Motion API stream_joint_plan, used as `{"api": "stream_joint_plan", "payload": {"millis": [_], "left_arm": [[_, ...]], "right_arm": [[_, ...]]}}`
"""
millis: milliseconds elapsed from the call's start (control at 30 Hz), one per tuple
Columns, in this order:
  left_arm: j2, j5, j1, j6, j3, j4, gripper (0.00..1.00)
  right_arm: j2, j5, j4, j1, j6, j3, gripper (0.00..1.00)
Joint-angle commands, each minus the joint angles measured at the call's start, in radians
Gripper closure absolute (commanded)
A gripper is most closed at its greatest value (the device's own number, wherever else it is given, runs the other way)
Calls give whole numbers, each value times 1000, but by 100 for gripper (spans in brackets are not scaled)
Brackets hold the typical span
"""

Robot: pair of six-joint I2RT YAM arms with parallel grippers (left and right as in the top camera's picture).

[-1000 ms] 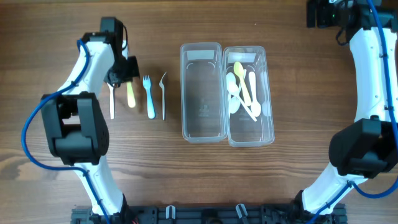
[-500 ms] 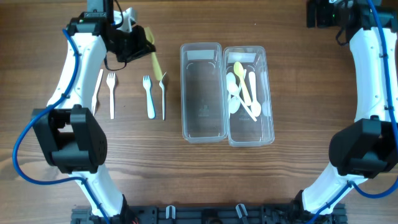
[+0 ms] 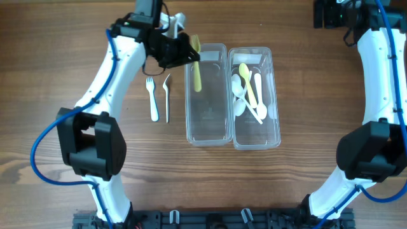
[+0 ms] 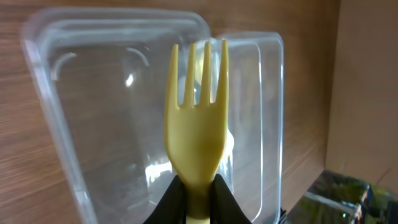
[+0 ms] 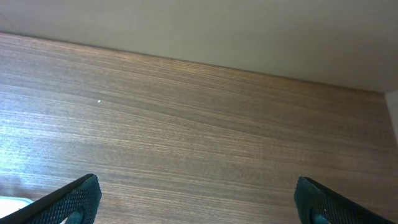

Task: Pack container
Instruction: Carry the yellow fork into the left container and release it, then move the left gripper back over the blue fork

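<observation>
My left gripper is shut on the handle of a yellow fork and holds it above the far end of the empty left clear container. In the left wrist view the fork points tines-up from my shut gripper, with that container below it. The right clear container holds a yellow spoon and several white spoons. A blue fork and a white fork lie on the table to the left. My right gripper is open and empty at the far right corner.
The right wrist view shows bare wood table and a pale wall behind, with my right gripper spread wide. My left arm crosses the table's left side and hides what lies under it.
My left gripper has lifted the yellow fork from the row at the left and carried it right, to above the left container. The right arm has not moved.
</observation>
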Motion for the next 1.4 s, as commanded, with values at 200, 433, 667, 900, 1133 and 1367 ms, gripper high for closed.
{"api": "stream_joint_plan", "payload": {"millis": [200, 433, 667, 900, 1133, 1367], "left_arm": [[-27, -40, -27, -5, 14, -1, 39], [-36, -39, -15, -6, 14, 39, 37], [-113, -41, 105, -6, 14, 67, 41], [-132, -234, 231, 3, 14, -90, 47], [-51, -441, 220, -2, 11, -237, 48], [90, -467, 178, -2, 11, -214, 51]], "right_arm": [[1, 13, 3, 3, -9, -5, 0], [1, 13, 3, 3, -9, -5, 0], [1, 13, 3, 3, -9, -5, 0], [1, 13, 3, 3, -8, -5, 0], [1, 13, 3, 3, -9, -5, 0], [1, 13, 3, 3, -9, -5, 0]]}}
